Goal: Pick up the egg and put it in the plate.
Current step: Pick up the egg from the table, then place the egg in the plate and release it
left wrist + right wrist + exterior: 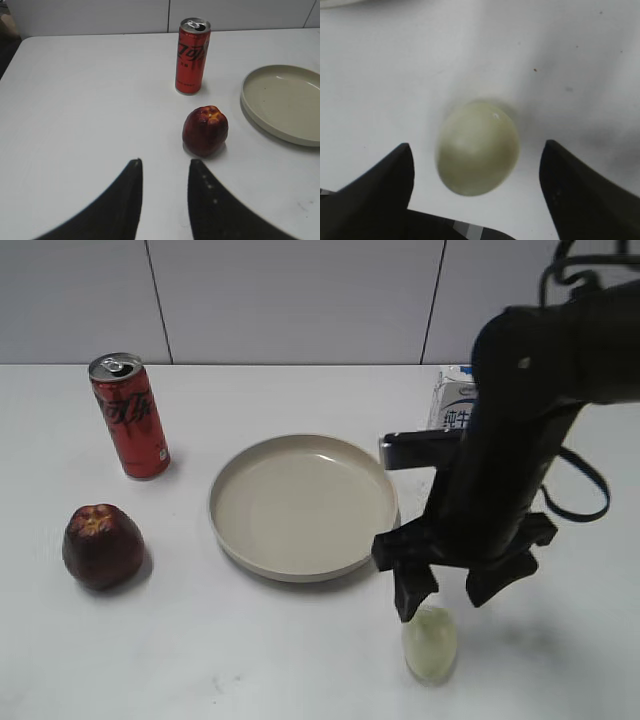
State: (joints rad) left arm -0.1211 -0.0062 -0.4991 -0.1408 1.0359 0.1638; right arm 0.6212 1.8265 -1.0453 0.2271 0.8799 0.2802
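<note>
The pale greenish-white egg [430, 643] lies on the white table near the front edge, to the front right of the beige plate [232, 530]. My right gripper [450, 600] hangs open just above the egg. In the right wrist view the egg [477, 147] lies between the two spread black fingers [477, 150], touching neither. My left gripper [164, 167] is open and empty over the table, short of the apple. The plate's rim [255, 112] shows at the right of the left wrist view.
A red soda can [130, 416] stands at the back left, and a dark red apple [102, 545] lies in front of it. A milk carton [452, 405] stands behind my right arm. The can [191, 56] and apple [205, 130] also show in the left wrist view.
</note>
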